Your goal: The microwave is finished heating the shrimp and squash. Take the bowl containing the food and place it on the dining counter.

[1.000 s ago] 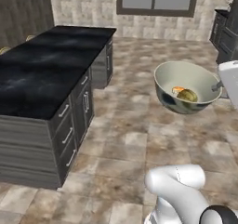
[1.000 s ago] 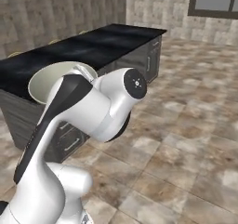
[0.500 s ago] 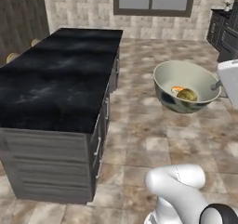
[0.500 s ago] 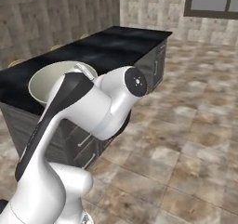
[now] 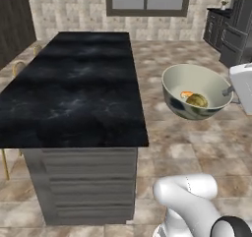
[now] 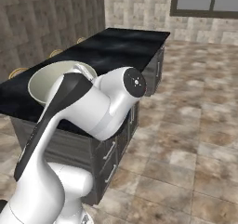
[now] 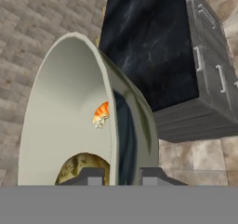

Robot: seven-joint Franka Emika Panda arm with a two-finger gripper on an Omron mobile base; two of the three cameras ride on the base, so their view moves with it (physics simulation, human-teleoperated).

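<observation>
left base: bowl held off the floor, shrimp and squash inside, desk well apart | right base: bowl apparently before desk edge | hand: fingers clenched on bowl rim, one each side

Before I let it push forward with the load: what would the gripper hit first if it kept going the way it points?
The gripper, shut on the bowl rim, points toward the dining counter. Beyond the bowl itself, the counter's black top or near end looks first, though depth is unclear.
</observation>
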